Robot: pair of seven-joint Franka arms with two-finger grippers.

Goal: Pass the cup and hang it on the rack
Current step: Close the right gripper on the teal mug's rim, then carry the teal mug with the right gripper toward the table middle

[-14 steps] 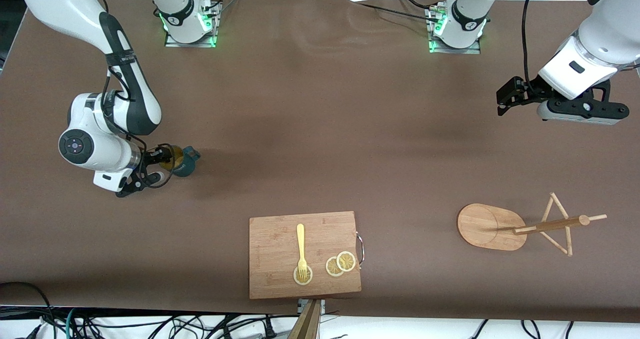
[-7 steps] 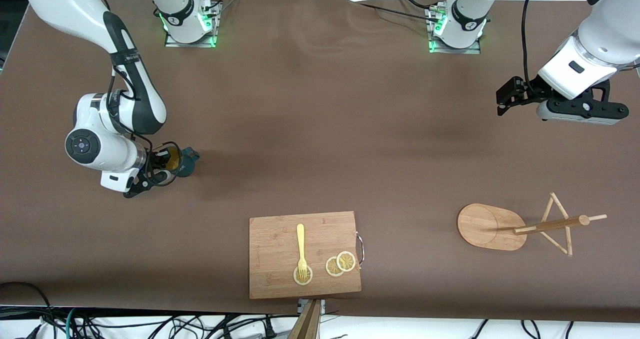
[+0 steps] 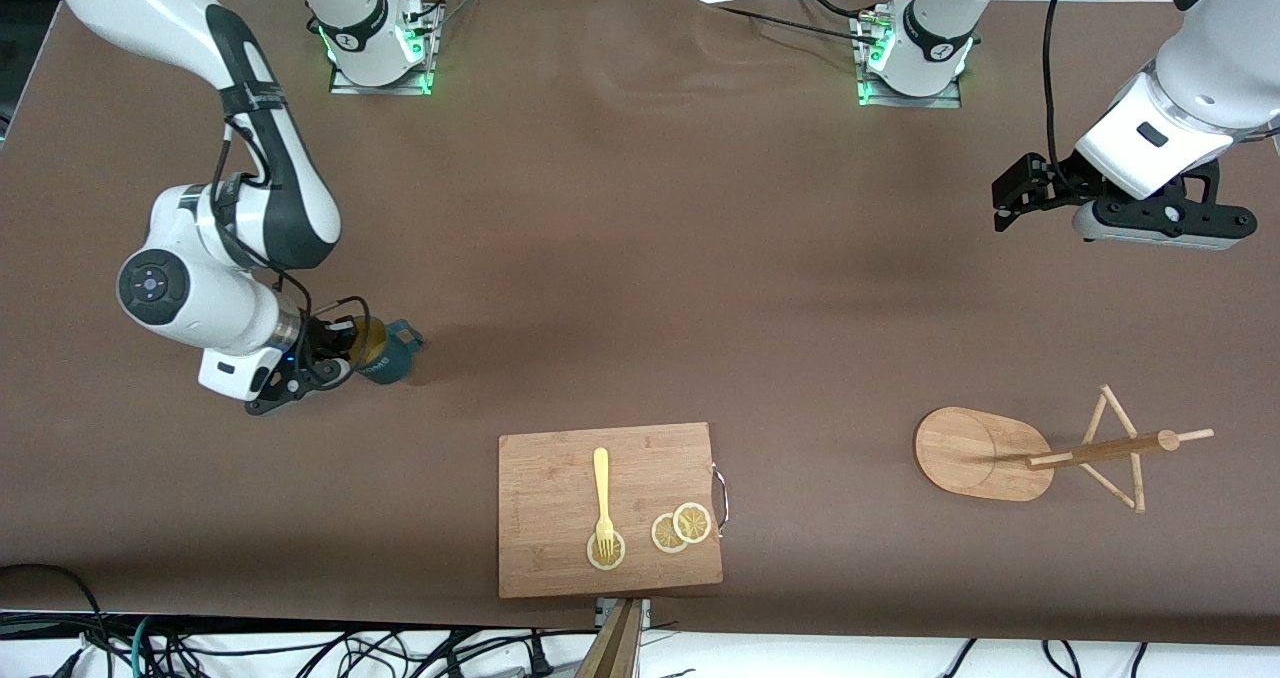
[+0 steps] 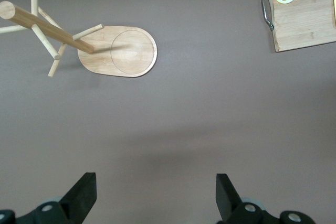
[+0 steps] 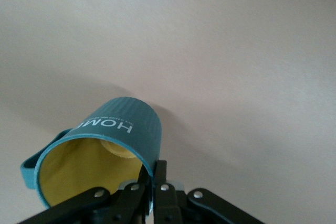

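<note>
**Operator:** Front view check: where is your right gripper, and what is it carrying?

**Technician:** You will find the right gripper [image 3: 345,350] toward the right arm's end of the table, over bare brown table [image 3: 640,258]. Its fingers are clamped on the rim of the cup [image 3: 385,353]. In the right wrist view the cup [image 5: 102,153] is tilted, its yellow inside facing the camera, with one finger [image 5: 160,182] pressed against the outside of the wall at the rim. The cup's small handle [image 5: 39,158] sticks out to one side.

**Operator:** Is the cup resting on the table?

**Technician:** No, your right gripper is holding it above the table. A shadow lies on the table just beside it.

**Operator:** Report the left gripper.

**Technician:** Your left gripper [image 3: 1020,193] waits in the air toward the left arm's end of the table. In the left wrist view its two fingers [image 4: 84,195] stand wide apart with nothing between them.

**Operator:** Locate the rack.

**Technician:** The rack [image 3: 1040,453] stands nearer the front camera than the left gripper, well apart from the cup. Its post and crossed pegs rise from the oval base [image 4: 118,51]. Note the cutting board [image 3: 560,538] between rack and cup along the near edge; it carries a fork [image 3: 601,503] and lemon slices [image 3: 682,528].
</note>
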